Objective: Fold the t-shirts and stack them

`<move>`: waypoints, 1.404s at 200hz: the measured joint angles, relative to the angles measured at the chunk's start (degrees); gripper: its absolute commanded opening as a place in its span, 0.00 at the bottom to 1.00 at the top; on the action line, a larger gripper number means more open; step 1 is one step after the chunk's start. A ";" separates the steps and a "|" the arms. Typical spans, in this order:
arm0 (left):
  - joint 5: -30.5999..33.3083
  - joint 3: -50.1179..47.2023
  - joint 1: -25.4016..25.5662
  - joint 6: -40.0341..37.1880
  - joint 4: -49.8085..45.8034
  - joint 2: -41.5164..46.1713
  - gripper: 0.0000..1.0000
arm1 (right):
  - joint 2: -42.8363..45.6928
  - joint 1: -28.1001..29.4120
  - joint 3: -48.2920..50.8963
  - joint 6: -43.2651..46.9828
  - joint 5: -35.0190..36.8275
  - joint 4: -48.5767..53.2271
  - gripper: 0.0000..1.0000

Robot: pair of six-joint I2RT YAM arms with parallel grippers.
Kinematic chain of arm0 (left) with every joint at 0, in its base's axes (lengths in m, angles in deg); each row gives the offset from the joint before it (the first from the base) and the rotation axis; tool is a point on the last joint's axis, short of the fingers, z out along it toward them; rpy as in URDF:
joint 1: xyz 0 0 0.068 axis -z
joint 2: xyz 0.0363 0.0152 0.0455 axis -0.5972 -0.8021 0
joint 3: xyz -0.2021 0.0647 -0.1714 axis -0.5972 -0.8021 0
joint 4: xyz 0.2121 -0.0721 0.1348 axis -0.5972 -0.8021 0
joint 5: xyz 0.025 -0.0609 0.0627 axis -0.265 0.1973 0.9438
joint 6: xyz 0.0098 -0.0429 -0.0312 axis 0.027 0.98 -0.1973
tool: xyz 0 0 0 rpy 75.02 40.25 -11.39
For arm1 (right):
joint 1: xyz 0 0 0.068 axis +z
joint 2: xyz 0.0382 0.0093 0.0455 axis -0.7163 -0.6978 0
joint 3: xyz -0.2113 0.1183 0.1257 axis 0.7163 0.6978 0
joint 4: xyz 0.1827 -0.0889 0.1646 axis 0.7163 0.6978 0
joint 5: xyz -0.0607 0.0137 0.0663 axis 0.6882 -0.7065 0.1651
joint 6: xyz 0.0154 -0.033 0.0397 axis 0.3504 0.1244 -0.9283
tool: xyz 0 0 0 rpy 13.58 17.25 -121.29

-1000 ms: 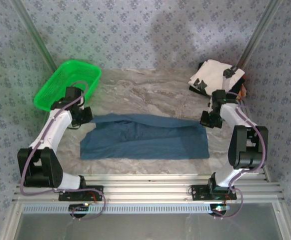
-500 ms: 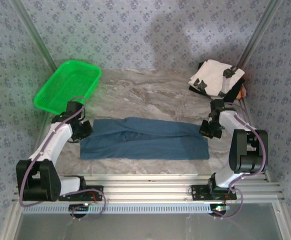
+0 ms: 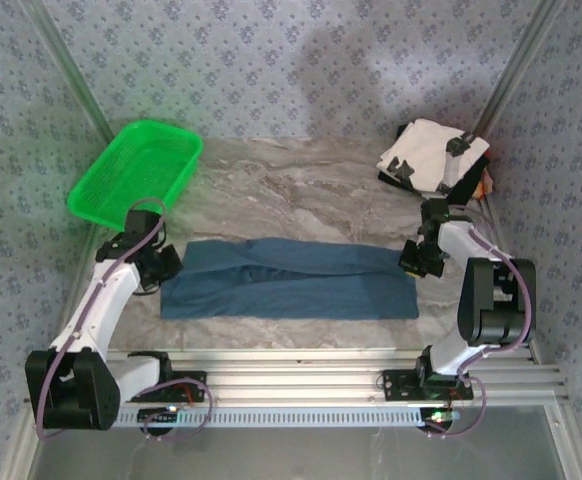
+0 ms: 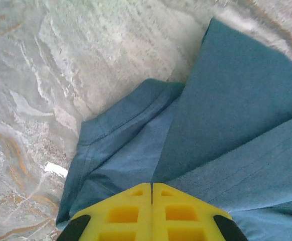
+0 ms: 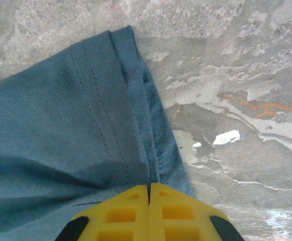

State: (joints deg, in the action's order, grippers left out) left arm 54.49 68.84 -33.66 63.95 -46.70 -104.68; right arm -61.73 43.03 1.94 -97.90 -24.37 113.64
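In the top external view, the dusty-blue t-shirt [image 3: 289, 280] is lying as a long folded band across the near middle of the table [image 3: 301, 190]. Your left gripper [image 3: 159, 266] is sitting at its left end and your right gripper [image 3: 419, 258] at its right end. The folded stack [image 3: 433, 155], topped by a white shirt with black patches, is waiting in the far right corner, just behind the right arm. A wide swing there is risking a knock that topples it. The green basket [image 3: 136, 170] is standing far left, near the left arm.

In the left wrist view, the yellow left fingers [image 4: 128, 213] are pressing together right over the cloth. You cannot tell whether any layer is caught between them. 2 or more layers and a sleeve are fanning out unevenly below. If you are gripping just 1 layer, lifting is likely to peel the fold open, and the protruding sleeve may leave the next fold crooked.

In the right wrist view, the right fingers [image 5: 176, 213] are also closed tight, meeting at the very edge of the stitched hem. With so little fabric under the tips, a pull is likely to slip the hem free and drop that end.
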 measured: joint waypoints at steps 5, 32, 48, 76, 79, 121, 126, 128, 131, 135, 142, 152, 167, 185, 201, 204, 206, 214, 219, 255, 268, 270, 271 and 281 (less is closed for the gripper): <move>0.00 -0.57 0.00 0.17 -0.09 0.13 0.00 | -0.13 -0.02 0.00 0.00 0.02 0.00 0.00; 0.00 -3.39 0.00 1.11 -0.46 0.44 0.00 | -0.39 -0.02 0.02 0.00 0.35 0.00 0.00; 0.00 -4.68 0.00 1.75 -0.35 0.44 0.00 | -0.66 -0.04 0.11 0.00 0.42 0.00 0.00; 0.13 -6.36 0.00 2.71 -0.20 -0.09 0.00 | -1.29 -0.02 0.76 0.02 0.61 -0.09 0.00; 0.20 -6.49 0.00 2.73 -0.07 -0.22 0.00 | -1.38 -0.02 0.83 0.02 0.66 -0.07 0.00; 0.66 -7.72 0.00 3.54 2.23 -2.89 0.00 | -2.16 -0.02 1.14 0.00 1.03 -0.35 0.00; 0.85 -7.78 0.00 3.72 2.43 -3.26 0.00 | -2.16 -0.02 1.14 0.00 1.03 -0.37 0.00; 0.92 -7.82 0.00 3.74 2.49 -3.54 0.00 | -2.16 -0.02 1.14 0.00 1.03 -0.37 0.00; 1.07 -7.85 0.00 3.76 2.60 -3.78 0.00 | -2.16 -0.02 1.14 0.00 1.03 -0.37 0.00; 1.20 -7.91 -0.02 3.78 2.75 -4.28 0.00 | -2.16 -0.02 1.14 0.00 1.05 -0.37 0.00; 1.33 -7.96 -0.02 3.80 2.95 -5.05 0.00 | -2.16 -0.02 1.14 0.00 1.05 -0.37 0.00; 1.60 -8.02 0.00 3.96 3.30 -6.23 0.00 | -2.21 -0.02 1.14 0.00 1.11 -0.37 0.00; 2.08 -8.07 -0.02 4.24 3.98 -7.89 0.00 | -2.25 -0.02 1.14 0.00 1.31 -0.39 0.00; 2.45 -8.09 -0.02 4.42 4.44 -9.16 0.00 | -2.27 -0.02 1.14 0.00 1.49 -0.37 0.00; 2.71 -8.09 0.00 4.63 4.83 -9.84 0.12 | -2.27 -0.02 1.14 -0.02 1.90 -0.39 0.07; 2.75 -8.09 0.00 4.81 4.92 -9.94 0.16 | -2.27 -0.02 1.14 -0.02 1.92 -0.39 0.10; 2.78 -8.09 0.00 4.74 4.94 -10.08 0.18 | -2.27 -0.02 1.14 -0.04 1.92 -0.39 0.12; 2.86 -8.09 0.00 4.72 5.01 -10.47 0.29 | -2.27 -0.02 1.14 -0.22 2.10 -0.39 0.23; 3.06 -8.07 -0.02 5.31 5.01 -10.62 0.37 | -2.29 -0.02 1.11 -0.04 2.36 -0.37 0.28; 3.65 -5.22 -0.02 6.64 1.38 -8.31 0.67 | -1.84 -0.02 0.61 -0.20 3.34 1.40 0.56; 3.63 -1.64 -0.02 7.02 0.15 -6.08 0.75 | -0.48 -0.02 -0.20 -0.09 3.32 2.73 0.63; 3.65 -1.20 -0.02 7.13 0.07 -5.81 0.75 | -0.17 -0.02 -0.39 0.11 3.26 2.97 0.64; 3.61 -0.79 0.00 7.32 0.07 -5.60 0.76 | -0.07 -0.02 -0.46 0.20 3.28 3.08 0.64; 3.32 2.27 -0.02 7.23 0.17 -4.35 0.79 | 1.62 -0.02 -1.66 0.07 3.10 4.20 0.71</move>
State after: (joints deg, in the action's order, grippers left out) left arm 57.81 71.11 -33.69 71.19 -46.52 -109.03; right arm -60.11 43.01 0.28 -97.83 -21.26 117.83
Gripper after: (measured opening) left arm 0.750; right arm 0.646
